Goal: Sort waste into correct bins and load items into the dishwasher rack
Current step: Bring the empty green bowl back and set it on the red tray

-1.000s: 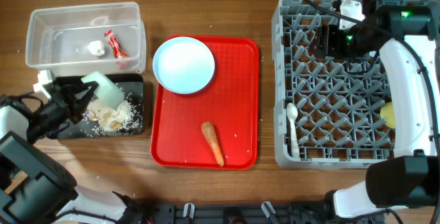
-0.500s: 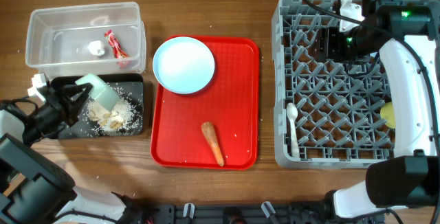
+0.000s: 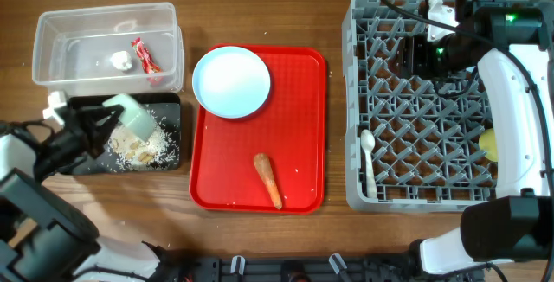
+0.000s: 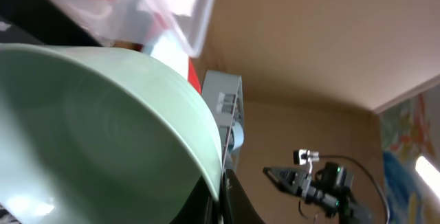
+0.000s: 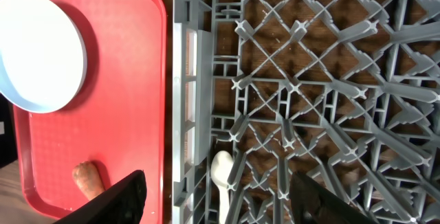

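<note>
The pale green bowl is pinched by its rim in the left gripper. The fingers are pressed tight together on it. The bowl is held tipped on its side, right over the black tray. Beige rice-like food scraps are seen in the tray, just under the bowl. So the step in hand looks like the emptying of the bowl into the food bin. Whether any rice is left inside cannot be told.

The clear tub lies just past that gripper. A red crinkled wrapper and a small white scrap are inside it.

The right gripper is spread wide over the dishwasher rack, and nothing is held in it. The white plastic spoon lies in the rack right below it.

The pale blue bowl and the carrot are on the flat red tray, between the two grippers.

Next, the green bowl should probably be turned upright and carried to the red tray. The rack is far from the left gripper, so a pass to the right gripper may be needed.
</note>
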Robot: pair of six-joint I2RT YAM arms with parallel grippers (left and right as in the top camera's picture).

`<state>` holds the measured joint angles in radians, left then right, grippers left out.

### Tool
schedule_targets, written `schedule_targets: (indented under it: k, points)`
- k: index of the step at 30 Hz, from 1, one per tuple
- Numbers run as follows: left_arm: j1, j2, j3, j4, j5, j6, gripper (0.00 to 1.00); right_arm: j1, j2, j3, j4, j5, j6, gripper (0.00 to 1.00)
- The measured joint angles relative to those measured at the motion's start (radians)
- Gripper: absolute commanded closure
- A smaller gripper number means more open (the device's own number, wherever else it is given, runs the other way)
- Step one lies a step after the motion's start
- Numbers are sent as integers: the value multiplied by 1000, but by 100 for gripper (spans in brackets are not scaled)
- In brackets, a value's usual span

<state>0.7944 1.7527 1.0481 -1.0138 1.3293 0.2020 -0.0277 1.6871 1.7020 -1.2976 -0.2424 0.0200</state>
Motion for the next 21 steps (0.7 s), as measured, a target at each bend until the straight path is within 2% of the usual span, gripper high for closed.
schedule_targets:
  k: [3, 8, 10, 12, 16, 21]
  points:
    - [-92, -76, 0, 1, -11, 3, 96, 0, 0, 0, 0, 0, 0, 32]
    - [-365, -169, 0, 39, -156, -21, 96, 0, 0, 0, 0, 0, 0, 32]
    - [-514, -171, 0, 90, -283, -84, 96, 0, 0, 0, 0, 1, 0, 32]
    - [-608, -171, 0, 126, -375, -138, 96, 0, 0, 0, -1, 0, 0, 32]
    - [-881, -169, 0, 166, -691, -304, 96, 0, 0, 0, -2, 0, 0, 32]
    - [-1116, -148, 0, 217, -969, -480, 96, 0, 0, 0, -4, 0, 0, 32]
